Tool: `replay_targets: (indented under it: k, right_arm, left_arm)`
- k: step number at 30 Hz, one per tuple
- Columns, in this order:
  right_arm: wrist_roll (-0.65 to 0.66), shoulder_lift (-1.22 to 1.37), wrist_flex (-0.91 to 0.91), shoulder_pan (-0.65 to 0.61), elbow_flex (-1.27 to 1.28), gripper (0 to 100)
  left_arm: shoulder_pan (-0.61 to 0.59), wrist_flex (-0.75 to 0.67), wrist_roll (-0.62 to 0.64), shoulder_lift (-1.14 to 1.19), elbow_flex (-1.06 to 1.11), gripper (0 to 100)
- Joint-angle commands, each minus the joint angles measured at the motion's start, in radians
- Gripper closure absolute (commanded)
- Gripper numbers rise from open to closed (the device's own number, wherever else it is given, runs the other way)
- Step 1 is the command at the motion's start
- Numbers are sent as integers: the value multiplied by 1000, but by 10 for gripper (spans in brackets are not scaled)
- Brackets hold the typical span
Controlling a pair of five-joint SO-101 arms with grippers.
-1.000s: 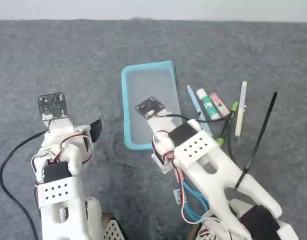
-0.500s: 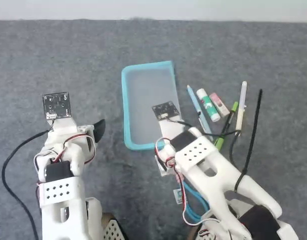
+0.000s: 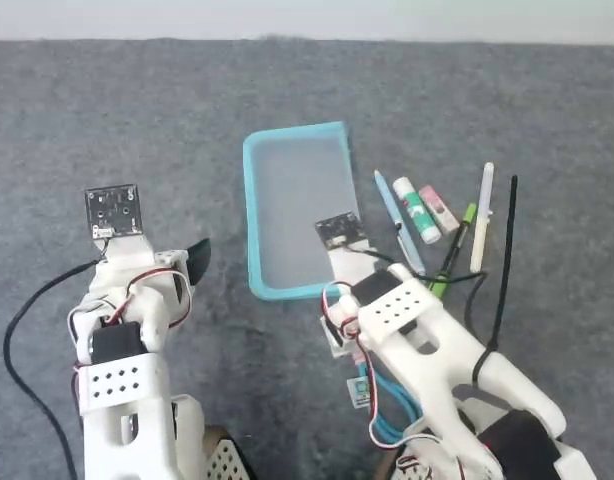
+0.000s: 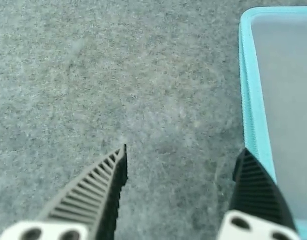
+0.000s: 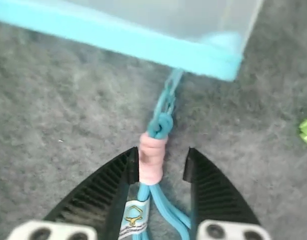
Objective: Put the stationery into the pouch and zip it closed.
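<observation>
Now the right arm has drawn back from over the pouch (image 3: 297, 195) toward the corner nearest the arms. The right gripper (image 5: 161, 151) stands released, its jaws spread to either side of the pink sleeve (image 5: 151, 159) on the blue zip cord (image 5: 166, 102) that trails from that corner. The sleeve lies close against one finger, and we see nothing clasped. The left arm has barely shifted over the last second. The left gripper (image 4: 184, 150) hangs released above the grey worktop (image 3: 137, 120), just beside the pouch's long teal edge. The pouch lies flat, and the stationery lies outside it on the worktop alongside: a blue pen (image 3: 392, 215), a glue stick (image 3: 415, 208), a pink eraser (image 3: 439, 210), a white pen (image 3: 481, 215) and a green pen (image 3: 455, 250).
</observation>
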Motion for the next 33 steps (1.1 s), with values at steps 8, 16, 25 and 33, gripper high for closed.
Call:
replay_targets:
  k: [8,16,25,33]
  right_arm:
    - [5,91,-8,-8,-35,768]
    - [6,171,24,1,-80,768]
    - [189,160,-2,199,-84,975]
    - [425,170,-54,521,-175,976]
  left_arm:
    - [5,-8,-2,-28,-45,677]
    - [5,-8,-2,-28,-45,677]
    - [6,-8,-2,-28,-45,677]
    - [17,-8,26,-28,-44,677]
